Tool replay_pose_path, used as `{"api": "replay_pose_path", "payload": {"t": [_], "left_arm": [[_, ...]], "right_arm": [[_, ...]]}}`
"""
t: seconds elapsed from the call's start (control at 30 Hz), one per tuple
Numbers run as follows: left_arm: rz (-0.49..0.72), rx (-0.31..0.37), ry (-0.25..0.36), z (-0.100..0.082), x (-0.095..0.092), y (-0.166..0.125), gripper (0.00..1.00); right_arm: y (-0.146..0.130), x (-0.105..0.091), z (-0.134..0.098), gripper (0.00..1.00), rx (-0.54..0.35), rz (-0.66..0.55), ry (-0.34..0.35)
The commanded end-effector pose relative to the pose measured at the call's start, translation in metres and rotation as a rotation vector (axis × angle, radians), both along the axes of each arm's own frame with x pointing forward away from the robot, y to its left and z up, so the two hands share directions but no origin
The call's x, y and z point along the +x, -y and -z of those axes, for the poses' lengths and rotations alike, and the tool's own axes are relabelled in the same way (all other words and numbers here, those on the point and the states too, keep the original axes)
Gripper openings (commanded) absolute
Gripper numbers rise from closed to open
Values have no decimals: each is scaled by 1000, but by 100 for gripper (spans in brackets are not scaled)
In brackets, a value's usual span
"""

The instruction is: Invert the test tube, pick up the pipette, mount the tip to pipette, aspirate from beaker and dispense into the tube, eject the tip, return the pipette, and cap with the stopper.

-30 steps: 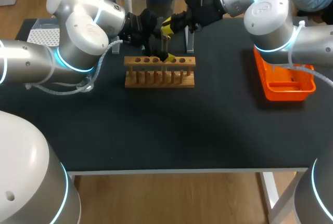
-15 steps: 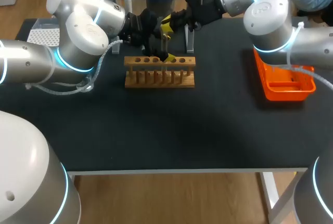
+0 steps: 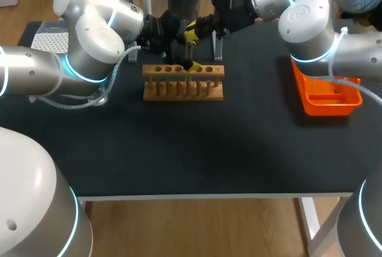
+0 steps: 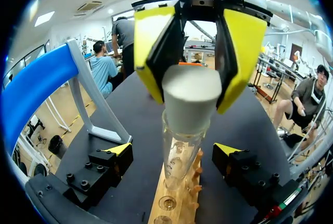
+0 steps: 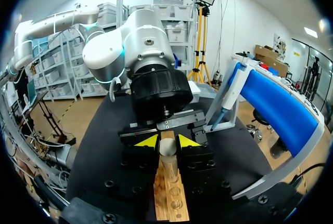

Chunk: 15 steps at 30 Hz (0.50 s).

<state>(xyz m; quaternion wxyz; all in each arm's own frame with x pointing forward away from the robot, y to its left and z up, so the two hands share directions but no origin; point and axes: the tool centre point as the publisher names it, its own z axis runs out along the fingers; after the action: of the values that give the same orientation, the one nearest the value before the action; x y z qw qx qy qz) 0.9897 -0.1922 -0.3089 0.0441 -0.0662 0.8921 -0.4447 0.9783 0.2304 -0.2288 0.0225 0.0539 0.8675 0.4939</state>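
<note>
Misalignment threatens: right jaws pinch the white tapered stopper (image 4: 190, 102) atop the clear glass tube (image 4: 179, 151), upper centre overhead; left jaws gape astride it, untouching. Skewed pressing could crack glass.

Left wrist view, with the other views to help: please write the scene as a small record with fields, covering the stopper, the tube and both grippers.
right gripper: shut on the white stopper
stopper position: at the mouth of the test tube; how deep it sits, cannot tell
test tube: upright in the wooden rack
left gripper: open, one finger on each side of the test tube, not touching it
also on table: orange tray, by the right arm
</note>
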Motion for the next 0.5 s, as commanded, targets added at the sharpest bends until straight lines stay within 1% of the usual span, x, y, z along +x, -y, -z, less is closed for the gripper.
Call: {"api": "replay_pose_path", "payload": {"t": [0.03,0.43,0.47,0.5], "left_arm": [[1,0,-1,0,1,0,100],[1,0,-1,0,1,0,100],[1,0,-1,0,1,0,100],[1,0,-1,0,1,0,100]], "right_arm": [[1,2,2,0,-5,-2,-4],[6,-4,16,0,-50,-16,0],[7,-4,18,7,-54,-15,0],[7,-4,19,30,-60,-14,1]]}}
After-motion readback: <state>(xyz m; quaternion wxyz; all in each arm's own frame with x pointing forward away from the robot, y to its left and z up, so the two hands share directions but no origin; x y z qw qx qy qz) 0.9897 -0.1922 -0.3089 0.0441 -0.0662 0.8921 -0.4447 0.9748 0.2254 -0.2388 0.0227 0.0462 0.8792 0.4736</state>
